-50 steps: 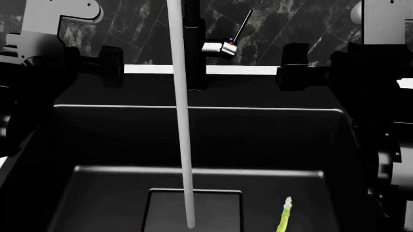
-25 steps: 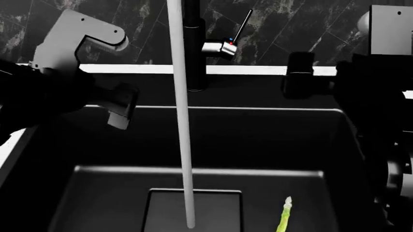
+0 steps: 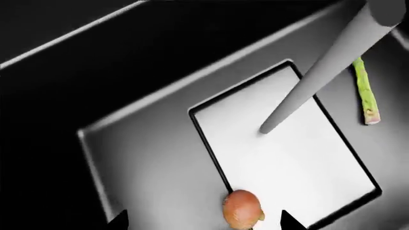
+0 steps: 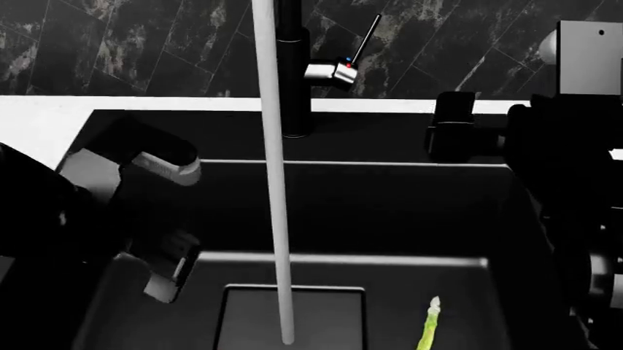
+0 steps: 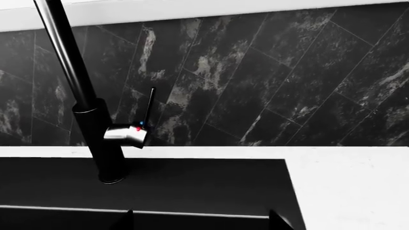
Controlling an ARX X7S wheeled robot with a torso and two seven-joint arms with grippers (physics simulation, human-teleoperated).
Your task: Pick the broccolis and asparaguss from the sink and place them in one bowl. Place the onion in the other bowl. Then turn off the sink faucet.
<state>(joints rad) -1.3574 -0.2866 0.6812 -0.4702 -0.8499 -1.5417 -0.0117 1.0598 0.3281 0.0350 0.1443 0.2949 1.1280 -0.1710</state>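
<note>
In the head view, the left gripper (image 4: 171,273) hangs with fingers spread and empty at eight o'clock over the sink (image 4: 322,211). Its wrist camera shows the onion (image 3: 243,209) between the fingertips, on the drain panel's (image 3: 288,153) edge, an asparagus (image 3: 364,91) well apart. Whether the right gripper (image 4: 453,124), at two o'clock near the faucet (image 4: 295,80), is spread or clenched cannot be told.

Onion (image 3: 242,210), asparagus (image 3: 364,92) on sink (image 3: 141,158) floor; faucet (image 4: 294,69) running.
</note>
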